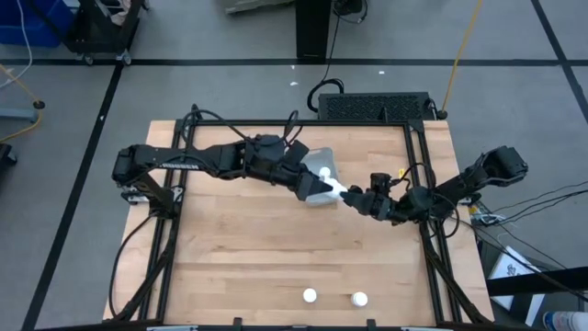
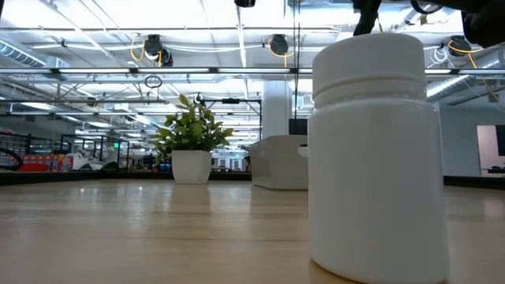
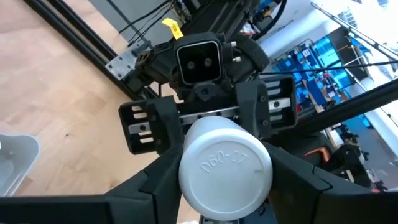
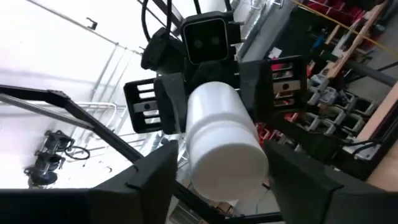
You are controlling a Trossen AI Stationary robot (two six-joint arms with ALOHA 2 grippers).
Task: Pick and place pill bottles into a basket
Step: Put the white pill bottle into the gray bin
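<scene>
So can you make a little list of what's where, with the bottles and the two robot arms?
held pill bottle: up in the air, beside the basket
left tool: shut on the held pill bottle
right tool: at the same bottle, facing the left tool
basket: middle of the table, near the far edge
loose pill bottles: two, and, standing at the near edge
plant: potted, seen in the low view
inside the basket: cannot tell

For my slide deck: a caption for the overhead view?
Both hands meet on one pill bottle beside the basket.
</scene>
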